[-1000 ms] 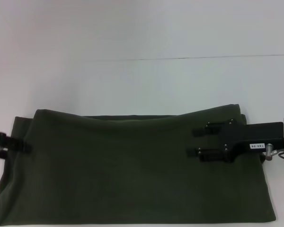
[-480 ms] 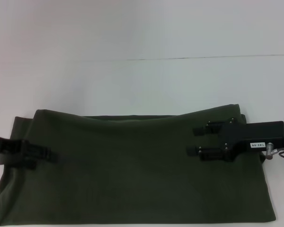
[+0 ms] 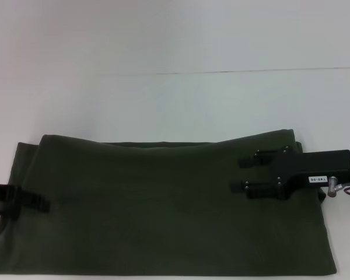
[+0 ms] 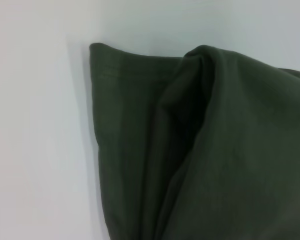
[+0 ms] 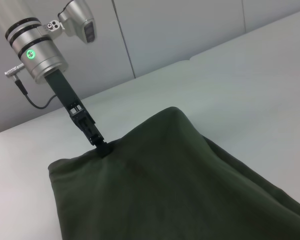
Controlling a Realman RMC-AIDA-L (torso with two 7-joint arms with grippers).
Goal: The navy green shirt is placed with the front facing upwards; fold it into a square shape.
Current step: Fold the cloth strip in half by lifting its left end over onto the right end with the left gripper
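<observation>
From the head view, the shirt (image 3: pixel 163 204) lies folded into a wide band on the white bench (image 3: pixel 163 99). The right hand (image 3: pixel 240 174) reaches in level from the right, its fingers parted over the cloth. The left hand (image 3: pixel 38 202) is at the shirt's left edge; I cannot tell its grip.

The left wrist view shows folded shirt layers (image 4: pixel 200 150).

In the right wrist view, the left hand (image 5: pixel 101 148) points steeply down, its tip touching the shirt's edge.

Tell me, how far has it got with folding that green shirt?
Part way, it seems. The navy green shirt already lies as a wide doubled-over band on the white table, no sleeves or lettering showing. Right now the left pincer sits at its left edge and the right pincer over its right part, fingers apart. Still left: bringing the ends together, since it is oblong, not square.
</observation>
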